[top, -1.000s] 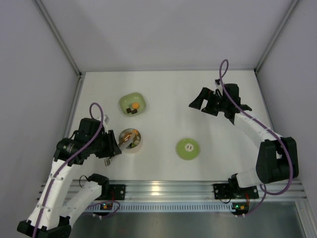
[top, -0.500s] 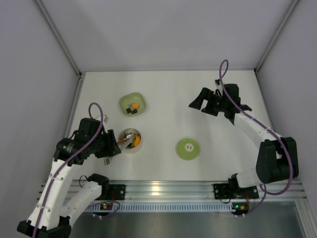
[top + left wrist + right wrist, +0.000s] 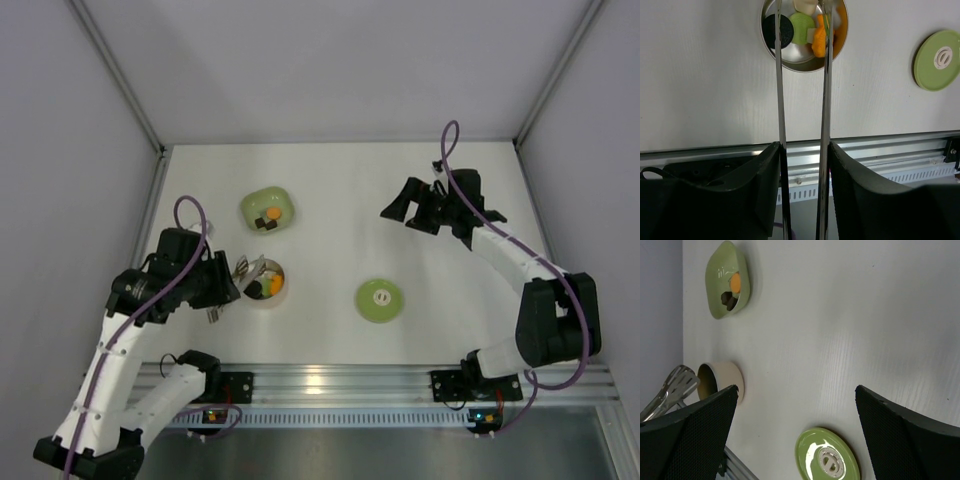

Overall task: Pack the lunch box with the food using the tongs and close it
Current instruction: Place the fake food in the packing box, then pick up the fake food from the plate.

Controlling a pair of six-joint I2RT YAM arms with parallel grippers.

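The tongs [image 3: 826,90] were gripped by their two arms in the part-closed left gripper [image 3: 804,150]. Their tips were poised over the lunch box [image 3: 799,54], in which food [image 3: 801,27] lay. The lid [image 3: 927,70] lay apart on the table [image 3: 715,90]. The right gripper [image 3: 796,390] was spread wide, empty.

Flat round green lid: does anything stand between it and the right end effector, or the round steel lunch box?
Nothing visible: only bare table lies between the flat round green lid and the right end effector, or the round steel lunch box. But slim silvery metal tongs hang over the box's opening.
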